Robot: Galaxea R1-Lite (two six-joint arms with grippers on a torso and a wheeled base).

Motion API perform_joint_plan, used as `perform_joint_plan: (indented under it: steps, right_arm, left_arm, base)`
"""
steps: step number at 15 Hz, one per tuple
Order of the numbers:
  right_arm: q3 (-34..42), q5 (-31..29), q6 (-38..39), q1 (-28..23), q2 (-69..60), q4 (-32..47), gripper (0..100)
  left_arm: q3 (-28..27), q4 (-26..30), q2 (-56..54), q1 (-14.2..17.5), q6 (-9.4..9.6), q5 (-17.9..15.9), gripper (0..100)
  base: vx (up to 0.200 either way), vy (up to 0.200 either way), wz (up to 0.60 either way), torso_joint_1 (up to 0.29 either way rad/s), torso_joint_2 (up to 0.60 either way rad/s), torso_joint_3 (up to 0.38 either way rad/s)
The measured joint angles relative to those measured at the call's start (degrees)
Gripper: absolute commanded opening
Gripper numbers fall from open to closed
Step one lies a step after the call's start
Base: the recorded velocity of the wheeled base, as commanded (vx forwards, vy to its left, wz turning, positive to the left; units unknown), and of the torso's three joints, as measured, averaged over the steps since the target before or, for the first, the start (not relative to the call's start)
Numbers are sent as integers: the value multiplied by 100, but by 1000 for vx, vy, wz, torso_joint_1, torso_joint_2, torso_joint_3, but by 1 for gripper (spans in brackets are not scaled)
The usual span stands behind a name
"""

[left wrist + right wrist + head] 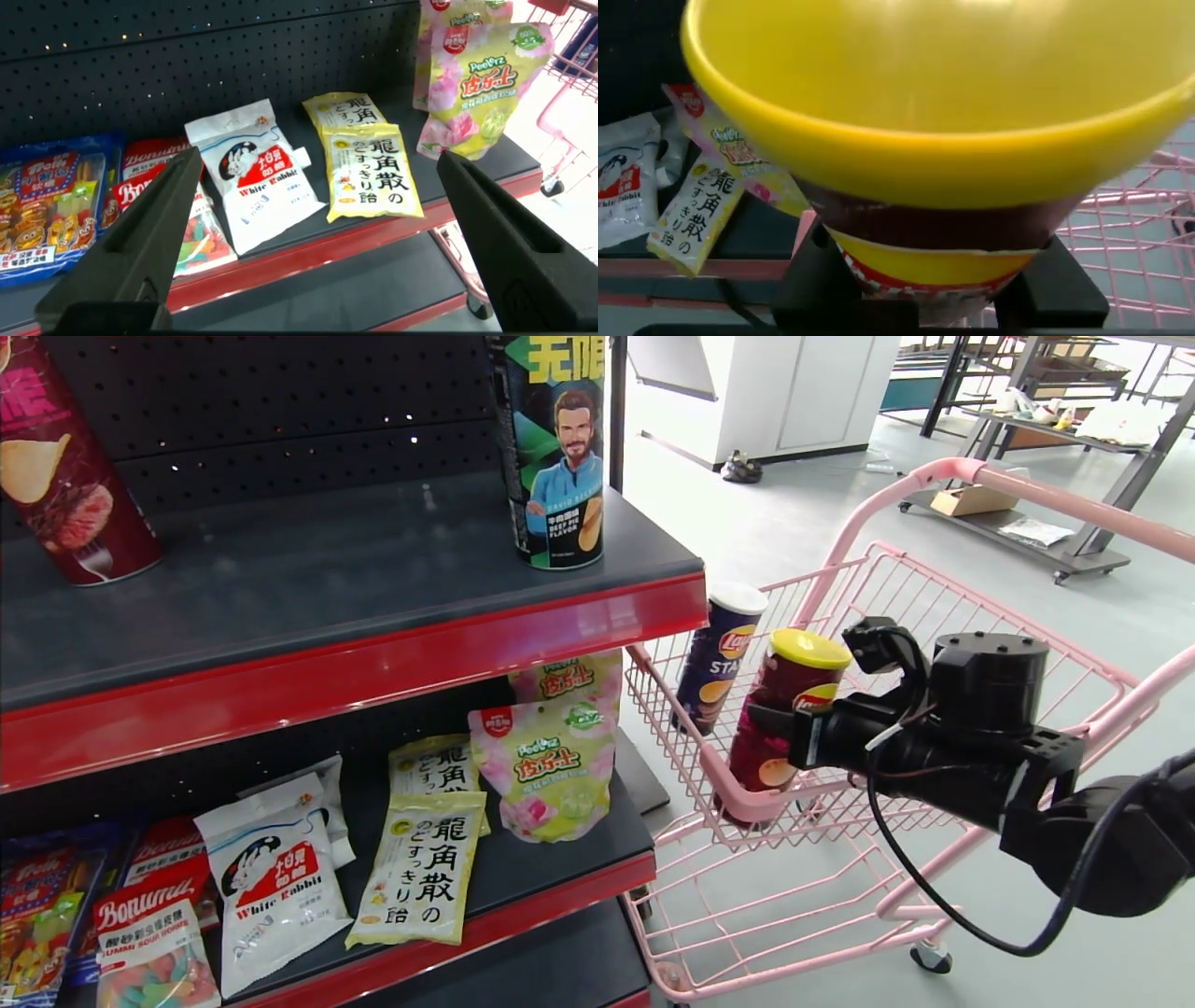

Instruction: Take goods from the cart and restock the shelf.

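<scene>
Gripping the yellow-lidded chip can (766,779) upright in the pink cart (934,588) at right, the right gripper (810,686) has its fingers clamped high on the can, likely to clear the basket rim toward the shelf (373,663). The left gripper (322,243) hangs near the snack bags (374,173), fingers spread, probably ready to assist.

1. Maroon can (794,683) with yellow lid: a little tilted, in the upper basket of the pink wire cart (878,555), clamped in the right gripper (784,733).
2. Blue can (714,658) with white lid: just beside, same basket, also tilted, on the side toward the shelf (355,672).
3. On the upper shelf board, dark with red edge: dark green can (558,457) upright near the cart end, red can (65,476) at the far left.
</scene>
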Motion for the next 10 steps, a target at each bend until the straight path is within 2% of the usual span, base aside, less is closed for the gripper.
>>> perform_joint_plan:
  steps: [5, 7, 10]
  right_arm:
    - [-433, -5, -564, -301, -992, 135, 0]
    - [-907, -13, -727, -349, -1425, 792, 0]
    - [-1270, -104, -792, -373, -2453, 2448, 0]
  left_arm:
    - [0, 0, 0, 0, 0, 0, 100]
    - [0, 0, 0, 2, 0, 0, 100]
    - [0, 0, 0, 0, 0, 0, 100]
  base:
    - [0, 0, 0, 0, 0, 0]
    - [0, 0, 0, 0, 0, 0]
    - [0, 0, 0, 0, 0, 0]
